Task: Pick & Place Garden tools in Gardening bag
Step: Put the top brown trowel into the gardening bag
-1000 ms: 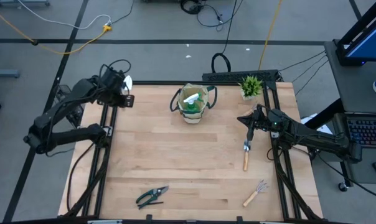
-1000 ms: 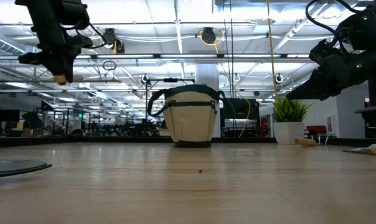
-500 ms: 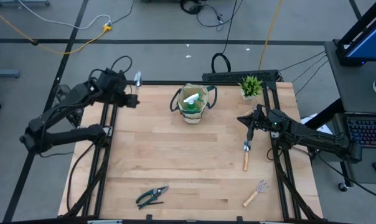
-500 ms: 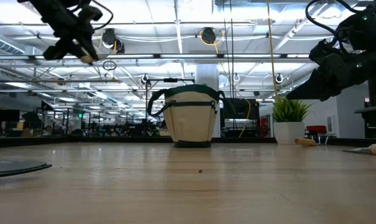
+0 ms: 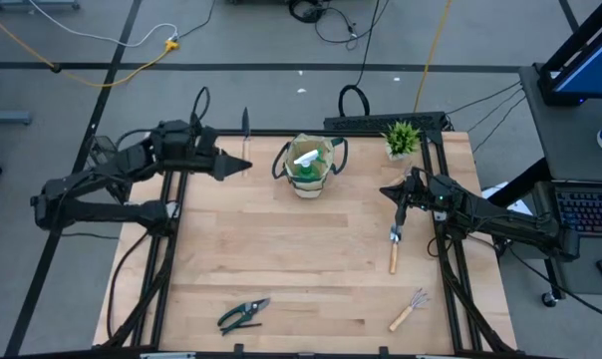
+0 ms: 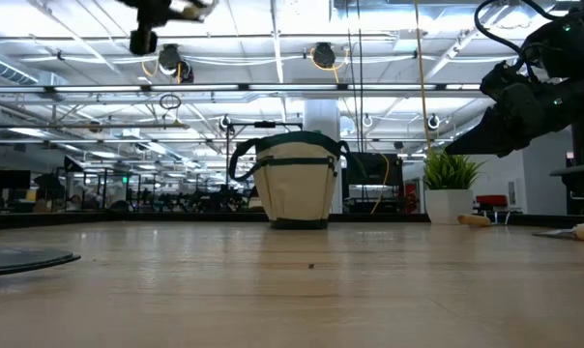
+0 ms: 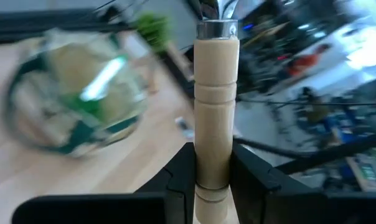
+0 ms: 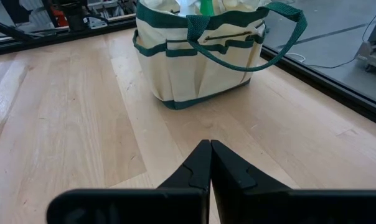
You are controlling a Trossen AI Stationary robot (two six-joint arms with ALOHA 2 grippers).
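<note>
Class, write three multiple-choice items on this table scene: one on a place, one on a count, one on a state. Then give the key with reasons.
1. Where do the dark-handled pruning shears lie?
A. near edge of the wooden table
B. inside the beige fabric bag
C. beside the potted plant

2. How many tools lie loose on the table?
A. one
B. four
C. five

3. The left tool is
A. open, empty
B. shut on the wooden-handled trowel
C. resting on the table

Key: A, shears lie by the near edge; B, shears, trowel, hand rake and another wooden-handled tool; B, fingers clamp the handle.
</note>
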